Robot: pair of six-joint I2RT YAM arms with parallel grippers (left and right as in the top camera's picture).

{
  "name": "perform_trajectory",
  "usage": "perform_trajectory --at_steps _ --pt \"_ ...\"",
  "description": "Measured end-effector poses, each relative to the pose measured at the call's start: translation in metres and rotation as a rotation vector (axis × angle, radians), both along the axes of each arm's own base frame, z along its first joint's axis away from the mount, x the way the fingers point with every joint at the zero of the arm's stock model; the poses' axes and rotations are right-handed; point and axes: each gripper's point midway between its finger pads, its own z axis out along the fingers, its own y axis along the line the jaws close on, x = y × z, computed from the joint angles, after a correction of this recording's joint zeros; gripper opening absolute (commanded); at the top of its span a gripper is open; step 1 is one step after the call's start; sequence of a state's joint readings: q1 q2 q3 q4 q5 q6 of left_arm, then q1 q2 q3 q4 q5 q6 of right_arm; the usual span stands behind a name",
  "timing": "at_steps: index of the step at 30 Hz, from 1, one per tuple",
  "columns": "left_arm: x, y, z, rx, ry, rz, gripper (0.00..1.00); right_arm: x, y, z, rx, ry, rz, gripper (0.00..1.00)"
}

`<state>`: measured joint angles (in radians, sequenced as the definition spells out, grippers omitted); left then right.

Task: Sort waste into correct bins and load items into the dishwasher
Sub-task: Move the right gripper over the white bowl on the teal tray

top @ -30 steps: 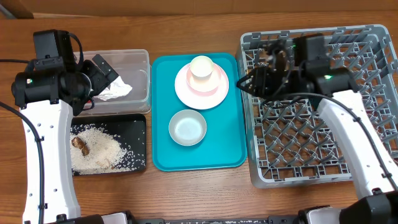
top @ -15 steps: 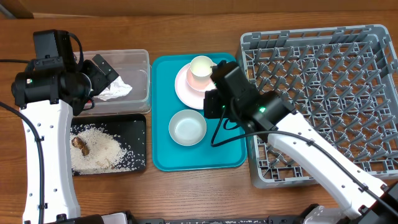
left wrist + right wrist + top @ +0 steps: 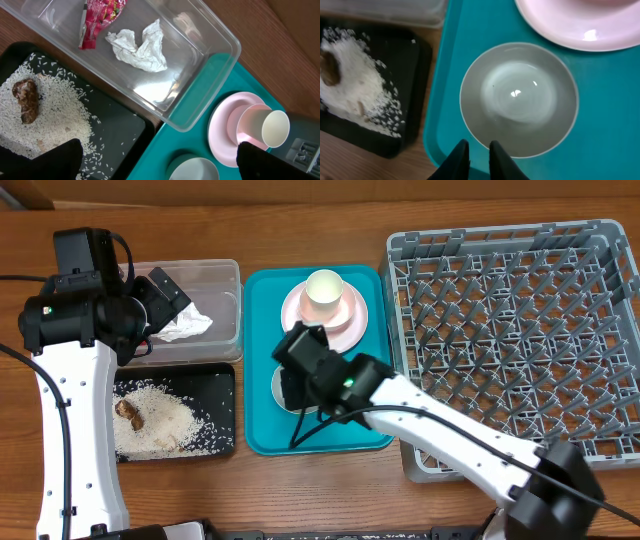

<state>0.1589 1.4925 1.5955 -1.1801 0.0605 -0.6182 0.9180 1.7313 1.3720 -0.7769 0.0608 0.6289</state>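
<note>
My left gripper [image 3: 165, 162] hangs wide open over the tub's corner, holding nothing. The clear tub [image 3: 228, 272] holds a red wrapper [image 3: 97, 17] and a crumpled napkin [image 3: 140, 45]. White rice [image 3: 50, 120] and a brown lump [image 3: 27, 100] lie in the black tray [image 3: 222, 385]. A pale cup [image 3: 324, 288] sits in a pink bowl [image 3: 247, 125] on the pink plate [image 3: 352, 330]. My right gripper [image 3: 479, 145] hovers at the near rim of the grey-white bowl [image 3: 520, 97]. Its jaws stand a narrow gap apart with only teal showing between them. The grey dish rack [image 3: 520, 330] stands at the right.
The plate and the bowls stand on a teal tray [image 3: 375, 415] between the bins and the rack. My right arm stretches from the front right across the rack's near left corner. Bare wooden table [image 3: 300, 480] runs along the front.
My right arm swung from the rack's left edge leftward and down over the teal tray to the grey-white bowl. The left arm stayed still.
</note>
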Motion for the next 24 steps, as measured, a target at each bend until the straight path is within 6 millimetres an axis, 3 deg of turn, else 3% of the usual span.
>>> perform_trajectory --at_steps 4,8,14,24 --pt "0.0 0.0 0.0 0.0 0.0 0.0 1.0 -0.006 0.008 -0.024 -0.038 0.034 0.023 0.22" --pt "0.0 0.0 0.0 0.0 0.0 0.0 1.0 -0.009 0.012 -0.035 -0.047 0.05 0.034 0.27" --pt "0.0 0.0 0.0 0.0 0.0 0.0 1.0 -0.007 0.017 -0.033 -0.029 0.047 0.035 0.45" --pt "0.0 0.0 0.0 0.0 0.0 0.0 0.99 0.004 0.031 -0.026 0.032 -0.015 0.057 0.49"
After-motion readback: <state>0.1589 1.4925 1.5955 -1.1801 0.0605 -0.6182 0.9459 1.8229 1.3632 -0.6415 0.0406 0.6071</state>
